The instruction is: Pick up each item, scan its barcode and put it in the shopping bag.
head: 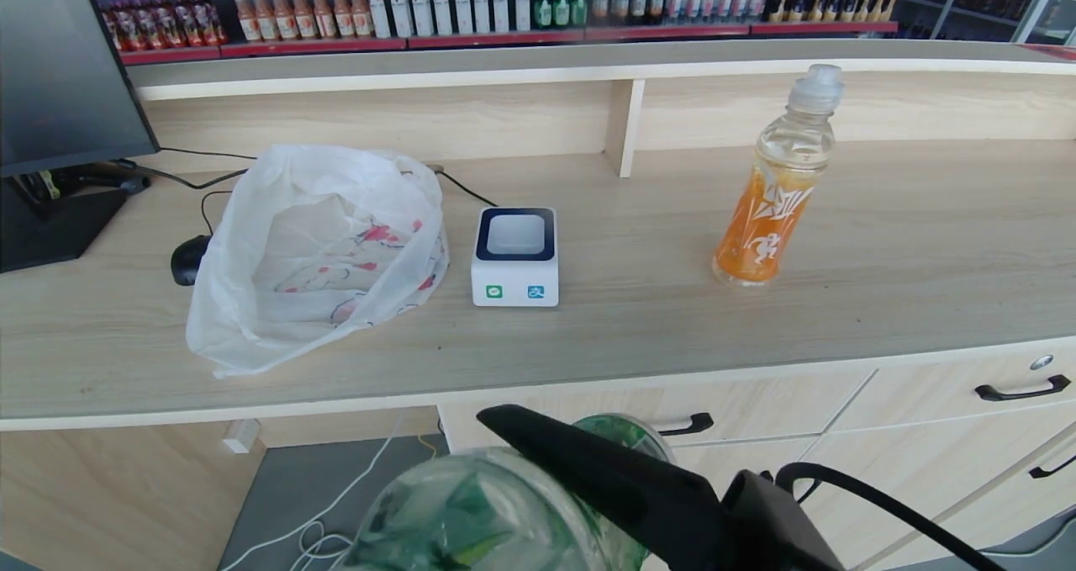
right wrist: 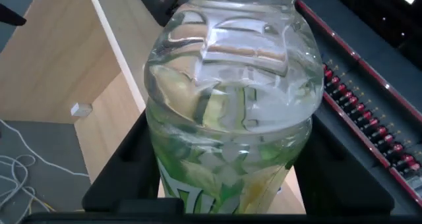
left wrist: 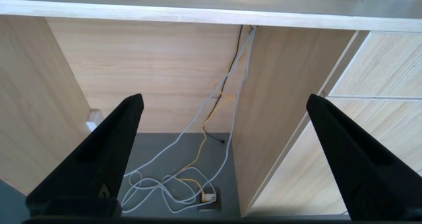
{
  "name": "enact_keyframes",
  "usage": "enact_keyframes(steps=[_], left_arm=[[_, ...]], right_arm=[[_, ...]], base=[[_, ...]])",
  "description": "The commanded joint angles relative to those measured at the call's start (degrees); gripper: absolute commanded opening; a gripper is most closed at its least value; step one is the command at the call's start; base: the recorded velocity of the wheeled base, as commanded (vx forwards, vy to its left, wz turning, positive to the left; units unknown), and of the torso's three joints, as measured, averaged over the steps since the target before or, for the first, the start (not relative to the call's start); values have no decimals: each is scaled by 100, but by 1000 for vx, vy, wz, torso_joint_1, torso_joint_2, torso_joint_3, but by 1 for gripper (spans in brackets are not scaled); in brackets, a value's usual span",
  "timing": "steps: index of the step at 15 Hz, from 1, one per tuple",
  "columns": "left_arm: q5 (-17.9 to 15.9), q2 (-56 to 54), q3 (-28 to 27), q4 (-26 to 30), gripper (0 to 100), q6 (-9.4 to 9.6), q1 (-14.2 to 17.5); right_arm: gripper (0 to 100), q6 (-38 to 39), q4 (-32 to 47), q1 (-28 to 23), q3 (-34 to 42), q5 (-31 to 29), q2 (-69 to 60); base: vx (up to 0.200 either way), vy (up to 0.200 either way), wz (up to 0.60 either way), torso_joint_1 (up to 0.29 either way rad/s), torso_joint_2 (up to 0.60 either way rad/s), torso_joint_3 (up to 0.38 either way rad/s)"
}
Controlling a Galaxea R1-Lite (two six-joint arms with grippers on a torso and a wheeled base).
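Observation:
A clear bottle of green drink (head: 471,512) is held low in front of the counter's edge, with my right gripper (head: 525,478) shut on its body; one black finger (head: 605,470) crosses it. The right wrist view shows that green bottle (right wrist: 231,85) between both fingers of the right gripper (right wrist: 231,184). An orange drink bottle (head: 773,192) stands upright on the counter at the right. The white barcode scanner (head: 514,256) sits mid-counter, and the white shopping bag (head: 319,251) lies open to its left. My left gripper (left wrist: 224,158) is open in front of the counter, holding nothing.
A monitor (head: 59,66) and a black mouse (head: 189,258) occupy the counter's left end. A raised back ledge with a divider (head: 624,125) bounds the counter. Drawers with black handles (head: 1021,388) lie below at the right. Cables (left wrist: 178,184) trail on the floor under the counter.

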Motion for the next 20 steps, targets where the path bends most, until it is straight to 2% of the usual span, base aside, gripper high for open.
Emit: enact_keyframes(steps=[1,5,6,10,12,15,20], left_arm=[[1,0,0,6,100,-2,1],[1,0,0,-2,100,-2,1],[1,0,0,6,100,-2,1],[1,0,0,-2,100,-2,1],[1,0,0,6,100,-2,1],[1,0,0,6,100,-2,1],[1,0,0,6,100,-2,1]], right_arm=[[0,-314,251,4,-102,307,-72],[0,-1026,251,-22,-129,421,-90],[0,-1712,119,-128,-296,421,-2],[0,-2318,-39,-119,-322,500,112],[0,-2459,-39,-119,-357,720,130],[0,-3215,-215,-119,-340,764,139],[0,-3672,-478,-119,-630,1027,385]], base=[[0,0,0,0,0,0],[0,0,0,0,0,0],[0,0,0,0,0,0],[0,0,0,0,0,0],[0,0,0,0,0,0],[0,0,0,0,0,0],[0,0,0,0,0,0]])
